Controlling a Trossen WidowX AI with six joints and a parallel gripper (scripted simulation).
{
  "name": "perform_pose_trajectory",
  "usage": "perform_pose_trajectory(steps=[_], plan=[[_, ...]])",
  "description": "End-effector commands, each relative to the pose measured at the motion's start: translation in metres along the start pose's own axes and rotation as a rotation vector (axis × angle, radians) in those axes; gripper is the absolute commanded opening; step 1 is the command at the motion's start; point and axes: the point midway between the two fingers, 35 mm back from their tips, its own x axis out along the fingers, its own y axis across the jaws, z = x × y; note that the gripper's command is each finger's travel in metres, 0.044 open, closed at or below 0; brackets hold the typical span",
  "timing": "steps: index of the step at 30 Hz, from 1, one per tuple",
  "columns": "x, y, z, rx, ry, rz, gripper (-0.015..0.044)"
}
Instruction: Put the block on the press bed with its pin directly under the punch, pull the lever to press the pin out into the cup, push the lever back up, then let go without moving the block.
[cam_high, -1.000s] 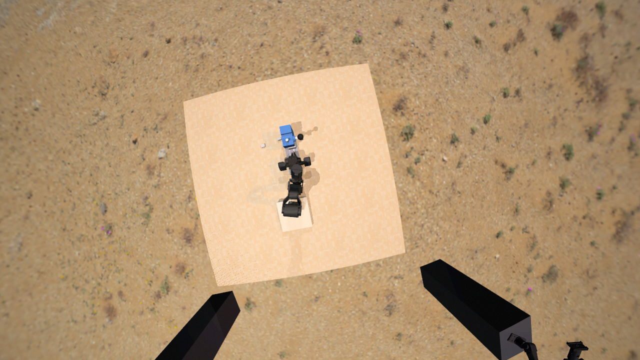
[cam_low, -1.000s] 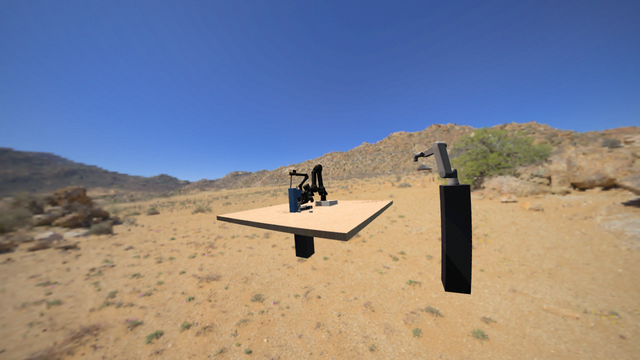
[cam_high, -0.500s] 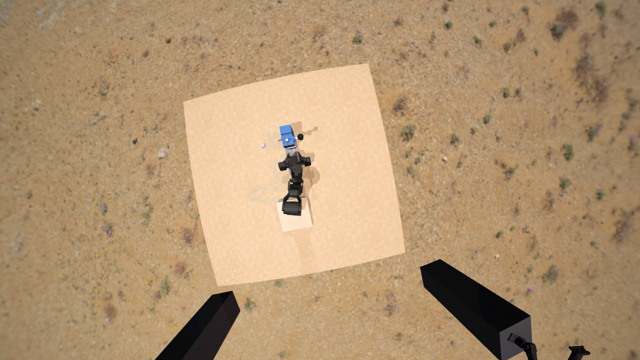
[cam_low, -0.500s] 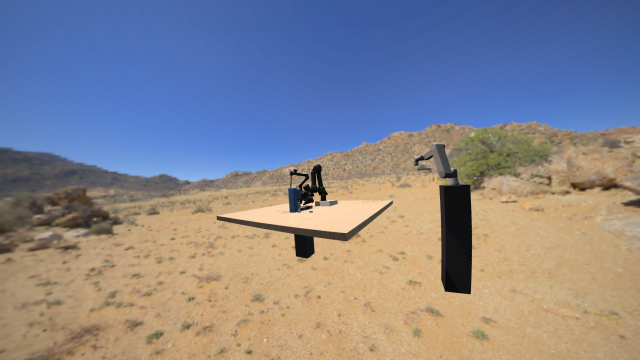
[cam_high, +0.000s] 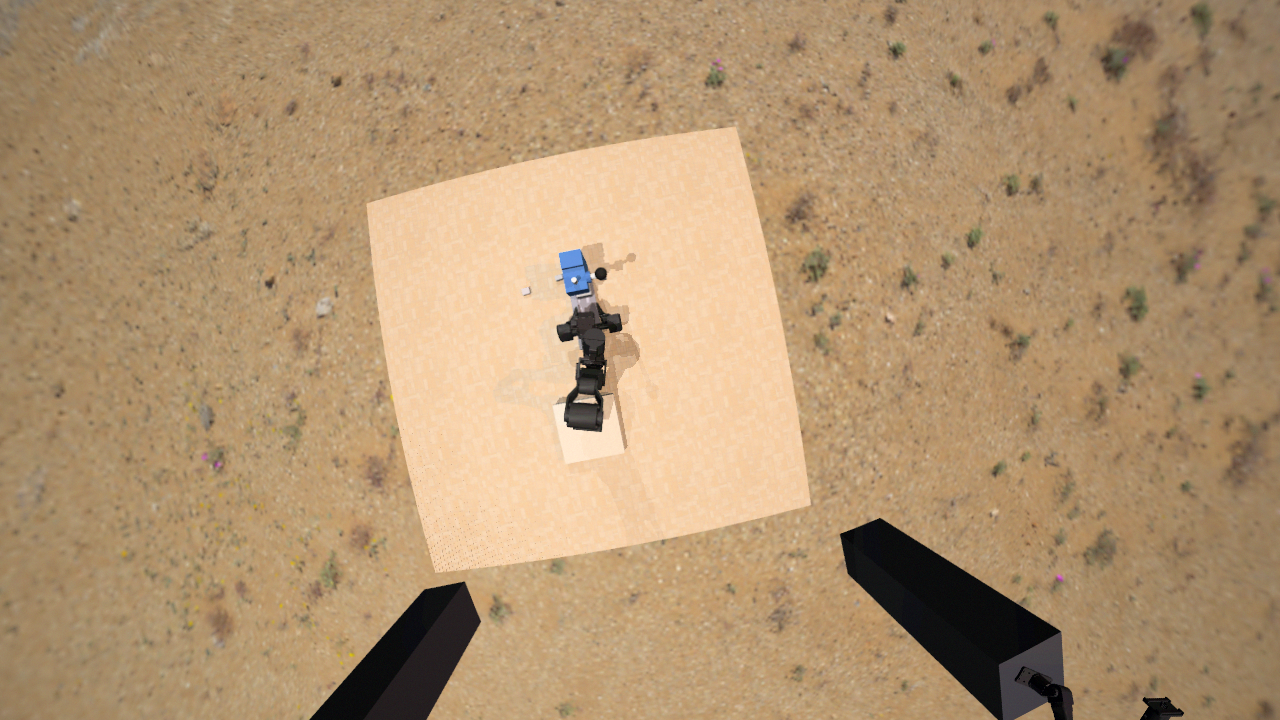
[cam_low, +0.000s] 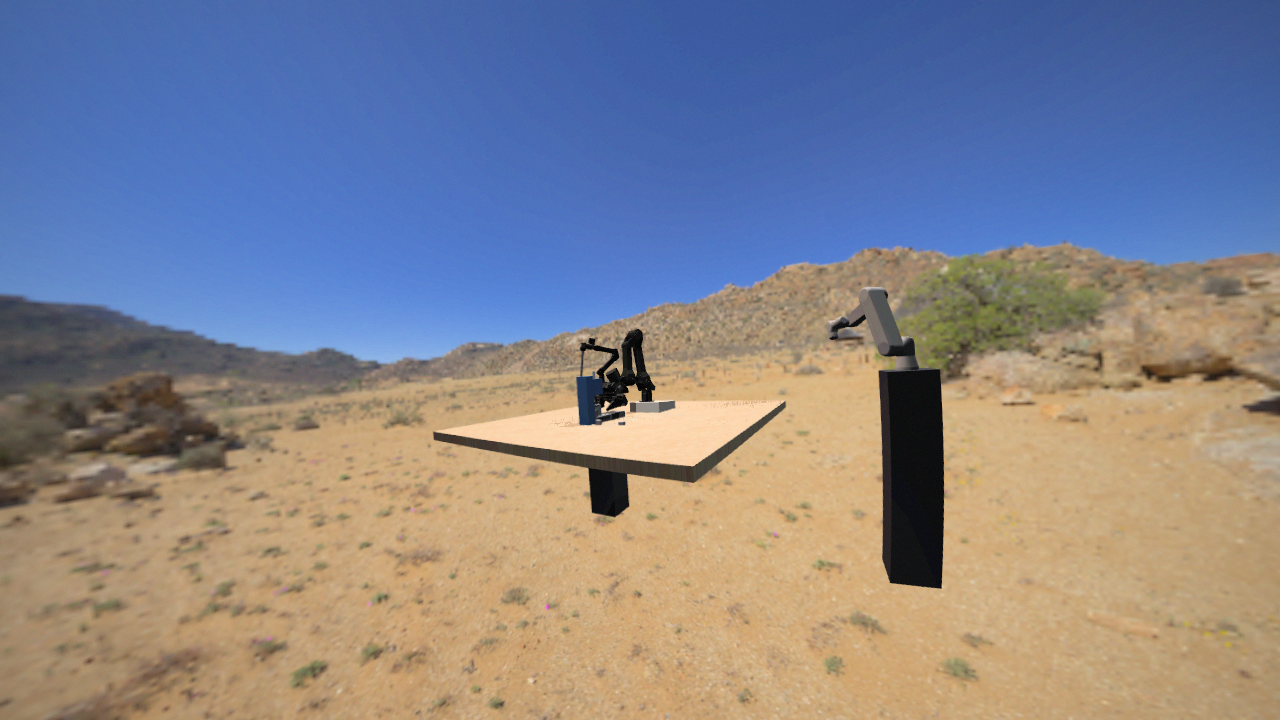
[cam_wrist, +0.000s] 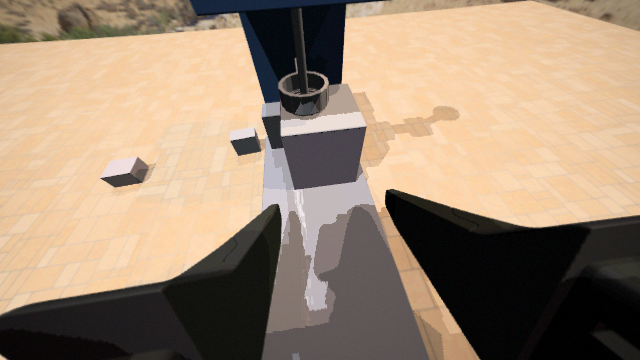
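Note:
A pale grey block (cam_wrist: 325, 157) stands on the press bed (cam_wrist: 370, 300) in the wrist view, against the blue press (cam_wrist: 255, 55) (cam_high: 572, 261) (cam_low: 587, 400). A dark ring (cam_wrist: 303, 107) sits on its top, and the thin punch rod (cam_wrist: 299, 45) reaches down into the ring. The pin and the cup cannot be made out. The lever's black knob (cam_high: 600, 273) is at the press's right side in the top view. My gripper (cam_wrist: 333, 203) is open and empty over the bed, in front of the block, its fingertips apart from it.
Two small pale blocks (cam_wrist: 125, 171) (cam_wrist: 245, 141) lie left of the press bed. A short grey post (cam_wrist: 272, 127) stands against the block's left side. The arm's base slab (cam_high: 590, 449) (cam_low: 651, 406) is on the table (cam_high: 707, 358) (cam_low: 537, 438). Black pedestals (cam_high: 948, 617) (cam_low: 911, 483) stand off the table.

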Motion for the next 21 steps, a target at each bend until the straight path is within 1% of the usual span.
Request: perform_pose_trajectory(steps=[1, 21], plan=[[0.0, 0.0, 0.0, 0.0, 0.0, 0.0, 0.03], [0.0, 0.0, -0.0001, 0.0, 0.0, 0.0, 0.03]])
